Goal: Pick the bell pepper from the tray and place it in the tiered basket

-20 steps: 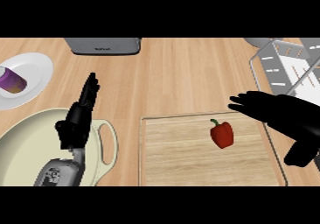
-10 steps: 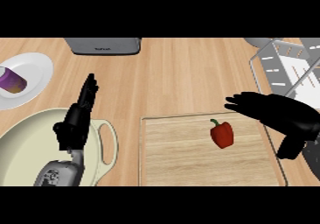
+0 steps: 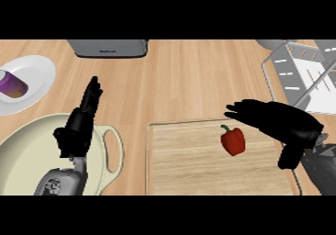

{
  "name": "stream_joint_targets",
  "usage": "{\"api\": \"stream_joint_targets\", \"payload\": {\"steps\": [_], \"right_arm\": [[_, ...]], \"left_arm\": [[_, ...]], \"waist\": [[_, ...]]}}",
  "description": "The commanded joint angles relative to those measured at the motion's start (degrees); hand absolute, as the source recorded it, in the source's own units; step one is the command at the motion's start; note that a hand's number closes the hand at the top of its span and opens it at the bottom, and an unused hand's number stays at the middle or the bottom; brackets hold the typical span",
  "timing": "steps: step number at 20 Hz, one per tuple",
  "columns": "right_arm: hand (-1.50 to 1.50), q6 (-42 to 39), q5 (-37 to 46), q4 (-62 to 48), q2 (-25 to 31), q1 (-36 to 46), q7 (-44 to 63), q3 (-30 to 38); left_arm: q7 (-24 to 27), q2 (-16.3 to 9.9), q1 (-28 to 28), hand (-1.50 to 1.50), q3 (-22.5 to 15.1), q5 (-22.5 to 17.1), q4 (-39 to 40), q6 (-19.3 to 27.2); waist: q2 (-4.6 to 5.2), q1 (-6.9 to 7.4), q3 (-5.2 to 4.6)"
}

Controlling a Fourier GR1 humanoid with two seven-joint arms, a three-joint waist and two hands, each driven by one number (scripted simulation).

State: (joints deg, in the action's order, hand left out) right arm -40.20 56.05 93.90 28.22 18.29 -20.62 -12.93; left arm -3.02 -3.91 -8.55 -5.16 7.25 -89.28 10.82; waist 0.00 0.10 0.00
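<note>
The red bell pepper (image 3: pixel 232 140) lies on the wooden tray (image 3: pixel 191 170) in the lower middle of the bench (image 3: pixel 184 82), green stem pointing up-view, with nothing touching it. The right robot hand (image 3: pixel 279 123) hangs just beside and above it at the tray's upper right corner — fingers spread and only lightly bent toward the pepper, thumb hanging down, closed on nothing. The tiered basket (image 3: pixel 303 75), a pale wire-and-panel frame, stands at the upper right edge of the view, apart from the tray. The left robot hand (image 3: pixel 79 126) rests at the lower left with straight fingers pointing up-view, over the rim of a cream pot (image 3: pixel 106 158) with a loop handle. Further left sits 1 white plate (image 3: pixel 38 69) carrying a purple cup (image 3: pixel 11 84), and a grey appliance (image 3: pixel 108 47) stands at the top edge.
</note>
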Motion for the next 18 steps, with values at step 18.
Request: {"api": "stream_joint_targets", "payload": {"steps": [18], "right_arm": [[-1.5,3.9,8.1,-11.2,-6.6,0.8,-3.6,-1.6]], "left_arm": [[-2.1,3.7,1.7,0.0,-1.9,3.9,-3.8,1.0]], "waist": [[0.0,0.1,0.01]]}}
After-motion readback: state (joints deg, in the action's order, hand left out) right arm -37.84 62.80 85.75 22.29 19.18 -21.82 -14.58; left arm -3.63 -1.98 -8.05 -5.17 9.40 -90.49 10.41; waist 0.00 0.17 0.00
